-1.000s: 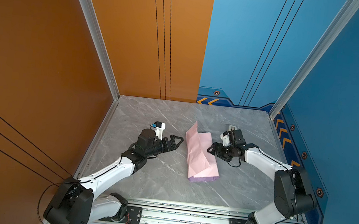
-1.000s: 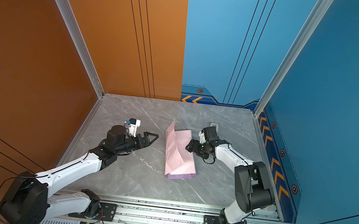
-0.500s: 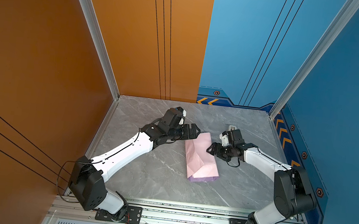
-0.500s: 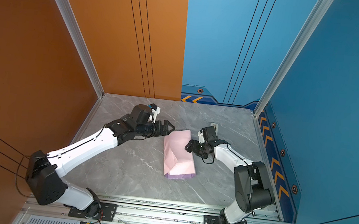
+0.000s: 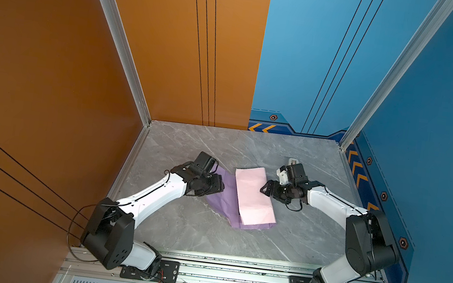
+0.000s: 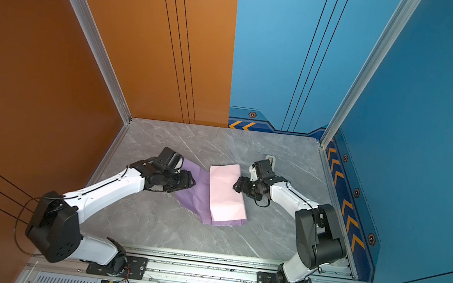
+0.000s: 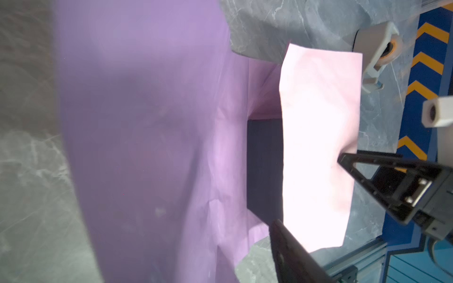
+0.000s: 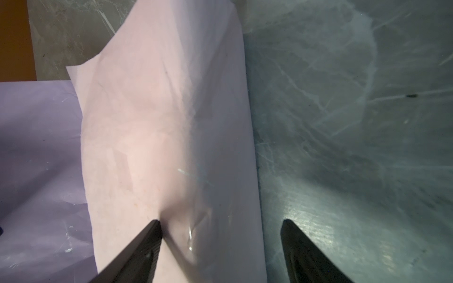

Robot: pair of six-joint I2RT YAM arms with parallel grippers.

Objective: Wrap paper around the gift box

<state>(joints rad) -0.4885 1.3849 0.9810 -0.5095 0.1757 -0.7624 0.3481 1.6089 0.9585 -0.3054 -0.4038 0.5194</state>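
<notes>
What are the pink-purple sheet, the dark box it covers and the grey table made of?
Sheet: thin matte paper, judging by its sharp creases and wrinkles. Box: mostly hidden; the flat, dull dark face suggests cardboard, unsure. Table: grey marble or marble-look laminate, with white veins and slight sheen.

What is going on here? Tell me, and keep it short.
Two robot arms are mid-wrap. The paper lies on the table, its pale pink flap folded over the gift box, seen only as a dark patch in the left wrist view. The right pincer is open, one finger pressing the flap down. The left pincer is at the lilac side; whether it grips the paper is unclear. A beige tape dispenser stands near the right arm.
</notes>
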